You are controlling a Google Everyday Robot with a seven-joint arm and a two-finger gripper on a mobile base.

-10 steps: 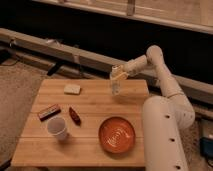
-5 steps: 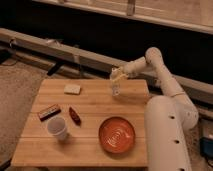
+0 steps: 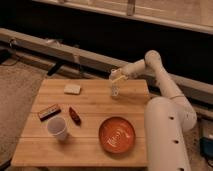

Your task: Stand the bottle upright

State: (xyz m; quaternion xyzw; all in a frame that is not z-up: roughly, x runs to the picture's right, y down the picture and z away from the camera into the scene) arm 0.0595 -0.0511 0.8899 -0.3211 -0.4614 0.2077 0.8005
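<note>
The bottle [image 3: 115,89] is small, slim and pale, and stands roughly upright on the far right part of the wooden table [image 3: 90,145]. My gripper [image 3: 116,78] is directly over its top, at the end of the white arm [image 3: 150,62] that reaches in from the right. The gripper appears to touch or enclose the bottle's neck. The white translucent cup [image 3: 58,128] stands at the near left of the table, well away from the gripper.
An orange plate [image 3: 116,135] lies at the near right. A small red object [image 3: 74,115], a dark bar-shaped packet [image 3: 49,111] and a pale sponge-like block [image 3: 72,89] lie on the left half. The robot's white body [image 3: 167,135] stands at the table's right edge.
The gripper and the bottle have moved down a little toward the table; the bottle's base now rests on or just above the wood.
</note>
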